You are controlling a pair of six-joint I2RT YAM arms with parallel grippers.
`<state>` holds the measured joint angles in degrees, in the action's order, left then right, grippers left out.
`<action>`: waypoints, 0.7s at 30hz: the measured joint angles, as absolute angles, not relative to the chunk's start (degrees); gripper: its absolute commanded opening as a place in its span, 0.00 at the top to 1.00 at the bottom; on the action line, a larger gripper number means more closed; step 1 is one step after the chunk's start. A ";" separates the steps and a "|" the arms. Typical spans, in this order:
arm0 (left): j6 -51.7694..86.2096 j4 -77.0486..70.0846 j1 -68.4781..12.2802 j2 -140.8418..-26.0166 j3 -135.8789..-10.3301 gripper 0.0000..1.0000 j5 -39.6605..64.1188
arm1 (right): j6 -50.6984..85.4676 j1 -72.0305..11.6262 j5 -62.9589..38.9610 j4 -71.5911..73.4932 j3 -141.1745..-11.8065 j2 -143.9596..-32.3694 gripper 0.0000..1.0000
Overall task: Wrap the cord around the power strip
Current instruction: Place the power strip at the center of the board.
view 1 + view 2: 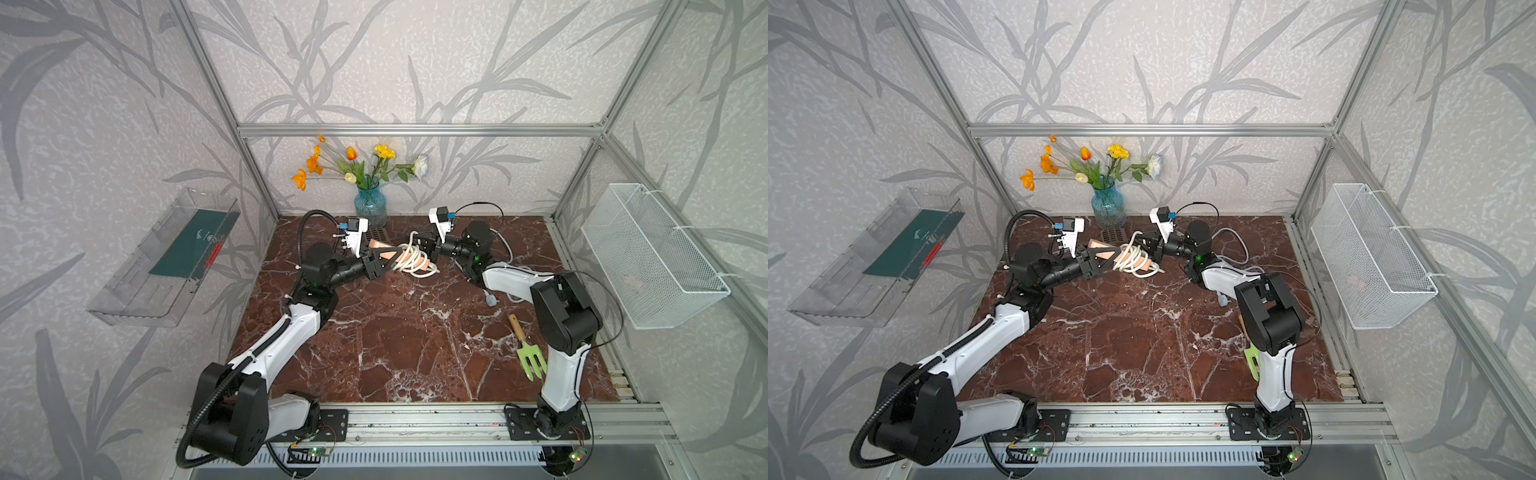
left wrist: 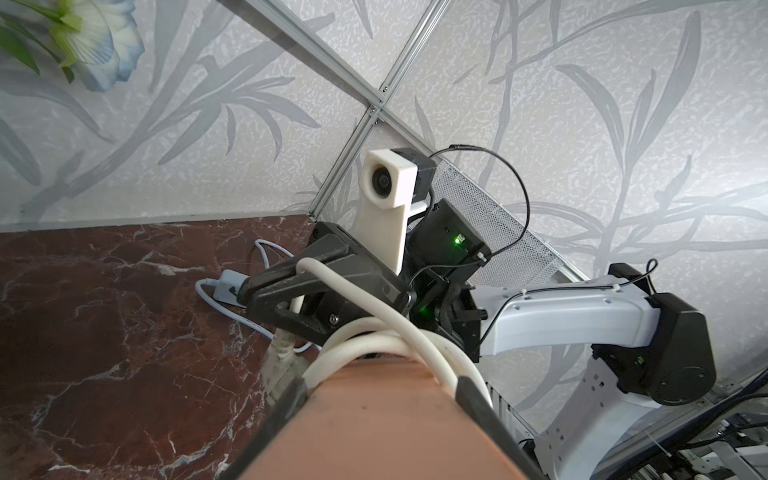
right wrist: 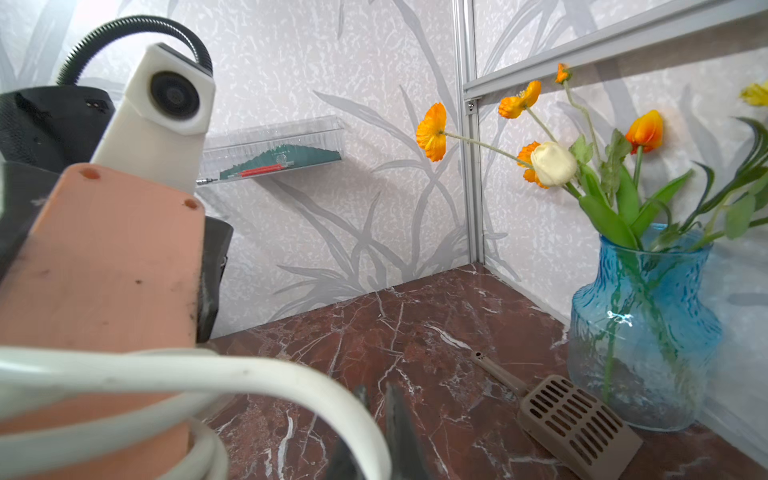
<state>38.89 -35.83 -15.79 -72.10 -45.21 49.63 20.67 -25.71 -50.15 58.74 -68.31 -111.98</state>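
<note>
Red-brown marble tabletop (image 1: 395,332) with white veining forms the work surface, enclosed by leaf-patterned grey walls and an aluminium frame.

Power strip (image 1: 377,245): a flat, salmon-pink bar with rounded corners. The right wrist view shows two small round recesses near one end and dark scuff marks on its face (image 3: 104,270). It is held clear of the tabletop at rear centre, in front of the blue glass vase (image 1: 370,206), and lies roughly level between the two arms.

Cord (image 1: 411,259): thick, off-white and round in section. Several loose, uneven loops encircle the end of the strip nearest the right arm; the turns overlap and sag below the body (image 2: 374,340).

Left gripper (image 1: 392,259): clamped across the width of the strip, one finger (image 2: 473,395) on each long edge.

Right gripper (image 2: 249,291): jaws closed on a strand of the cord that rises from the loops and passes between them.

A grey plug (image 1: 491,300) lies on the tabletop beside the right arm; whether it belongs to this cord cannot be told. A slotted brown scoop (image 3: 577,419) lies beside the vase, and a green hand fork (image 1: 528,353) lies near the right arm's base.
</note>
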 measured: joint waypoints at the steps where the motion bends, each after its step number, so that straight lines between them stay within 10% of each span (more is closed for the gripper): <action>1: 39.64 -36.38 -15.90 -72.25 -45.21 1.00 49.74 | 22.59 -25.89 -49.65 60.93 -66.85 -111.92 0.88; 4: 41.25 -39.48 -16.38 -72.79 -45.23 1.00 50.59 | 29.15 -26.83 -46.19 66.63 -61.04 -111.72 0.71; 21: 39.24 -41.65 -14.44 -68.14 -26.09 1.00 38.00 | 38.19 -34.57 -33.36 46.92 -47.53 -106.37 0.79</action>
